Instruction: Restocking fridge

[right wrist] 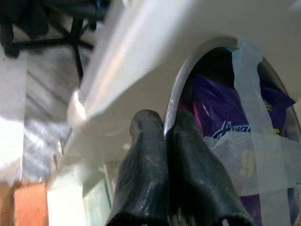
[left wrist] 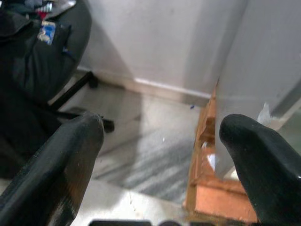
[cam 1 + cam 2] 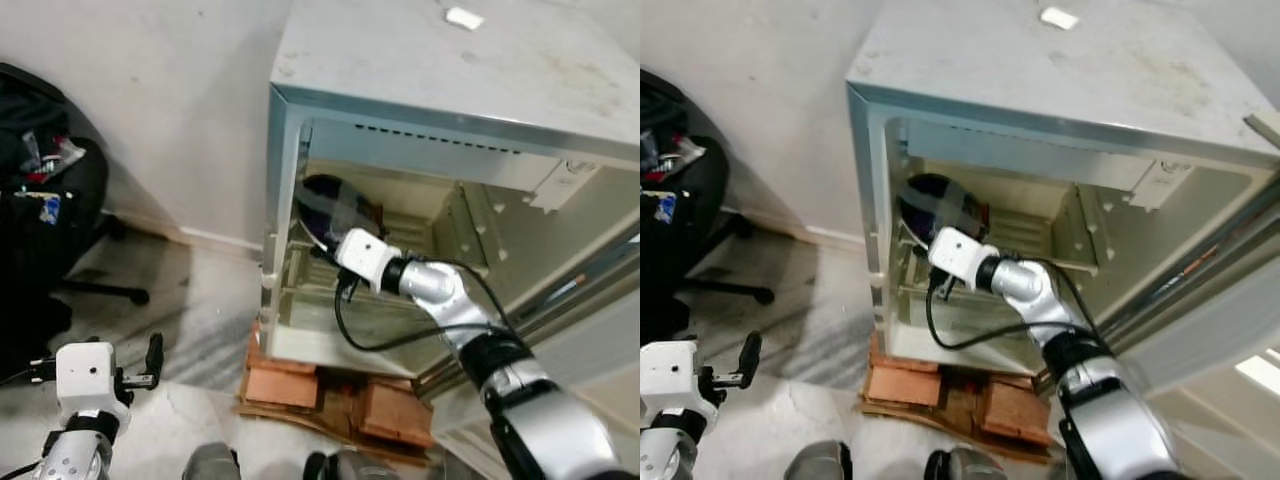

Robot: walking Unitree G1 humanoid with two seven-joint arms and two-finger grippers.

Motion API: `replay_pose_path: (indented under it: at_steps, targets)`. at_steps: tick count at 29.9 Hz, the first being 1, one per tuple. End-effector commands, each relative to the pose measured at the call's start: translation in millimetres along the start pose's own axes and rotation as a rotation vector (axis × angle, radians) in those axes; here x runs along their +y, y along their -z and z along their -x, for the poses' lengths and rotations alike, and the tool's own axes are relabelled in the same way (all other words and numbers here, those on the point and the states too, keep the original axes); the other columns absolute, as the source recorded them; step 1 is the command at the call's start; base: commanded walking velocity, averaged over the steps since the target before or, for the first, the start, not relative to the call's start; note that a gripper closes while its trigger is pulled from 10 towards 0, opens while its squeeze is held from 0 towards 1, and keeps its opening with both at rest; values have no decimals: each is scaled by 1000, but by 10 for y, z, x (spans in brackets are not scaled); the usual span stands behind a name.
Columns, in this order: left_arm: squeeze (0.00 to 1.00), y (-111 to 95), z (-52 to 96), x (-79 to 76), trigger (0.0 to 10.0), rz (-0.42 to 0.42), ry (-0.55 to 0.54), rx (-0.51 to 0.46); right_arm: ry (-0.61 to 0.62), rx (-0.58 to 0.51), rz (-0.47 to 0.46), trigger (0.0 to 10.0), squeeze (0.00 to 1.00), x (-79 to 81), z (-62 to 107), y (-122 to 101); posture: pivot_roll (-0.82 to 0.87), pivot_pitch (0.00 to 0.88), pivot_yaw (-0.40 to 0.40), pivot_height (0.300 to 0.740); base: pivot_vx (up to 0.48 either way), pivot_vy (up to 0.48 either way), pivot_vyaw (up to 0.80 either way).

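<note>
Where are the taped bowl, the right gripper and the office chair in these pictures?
taped bowl point(image 1: 244, 141): right wrist view, on the tape across its contents.
right gripper point(image 1: 169, 141): right wrist view, between its two fingertips at the bowl's rim.
office chair point(image 3: 60, 190): left eye view, on the dark seat.

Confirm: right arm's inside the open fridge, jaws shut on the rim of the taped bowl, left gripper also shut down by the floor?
Not quite. The left gripper is open; the left wrist view shows its jaws wide apart above the floor. The rest holds: right gripper inside the fridge, shut on the taped bowl rim.
</note>
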State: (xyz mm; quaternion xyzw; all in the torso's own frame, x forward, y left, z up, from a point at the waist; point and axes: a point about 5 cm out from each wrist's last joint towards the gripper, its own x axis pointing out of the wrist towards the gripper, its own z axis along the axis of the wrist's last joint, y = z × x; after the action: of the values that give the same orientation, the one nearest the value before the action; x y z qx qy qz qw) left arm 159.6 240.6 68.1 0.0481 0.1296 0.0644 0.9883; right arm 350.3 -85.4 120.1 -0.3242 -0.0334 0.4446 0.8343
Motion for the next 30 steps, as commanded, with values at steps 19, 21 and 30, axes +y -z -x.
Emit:
replay_pose_path:
  at_steps: [19,21,30]
  targets:
    - [0,-193,416,12,10000,-67,12,54,-63,89,220,10000,0,41,-474,-352,300,379,-122,740,0,0,0]
    - [0,-202,421,3,10000,-67,14,56,-61,97,231,10000,0,43,-505,-382,301,382,-124,740,0,0,0]
    - [0,-202,475,-32,10000,-64,13,80,-21,141,576,10000,0,-47,-632,-584,313,390,-139,740,0,0,0]
